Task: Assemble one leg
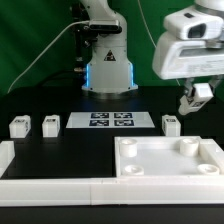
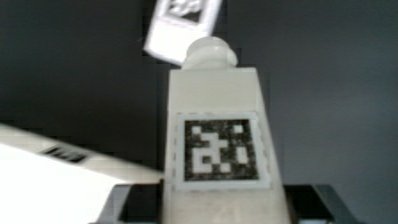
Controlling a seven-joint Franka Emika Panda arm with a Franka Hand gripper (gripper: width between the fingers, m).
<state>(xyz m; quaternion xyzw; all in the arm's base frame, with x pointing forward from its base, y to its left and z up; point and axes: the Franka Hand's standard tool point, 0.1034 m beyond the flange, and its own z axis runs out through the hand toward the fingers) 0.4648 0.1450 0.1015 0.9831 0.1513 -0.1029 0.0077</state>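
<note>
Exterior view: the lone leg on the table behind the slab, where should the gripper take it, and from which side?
Come straight down and close on two opposite flat sides of the lone leg. It is a small block apart from the slab and the marker board, so its sides look free. The gripper is now shut on another leg.

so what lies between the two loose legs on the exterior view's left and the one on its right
Only the marker board lies there, flat between them, as the exterior view shows.
</note>
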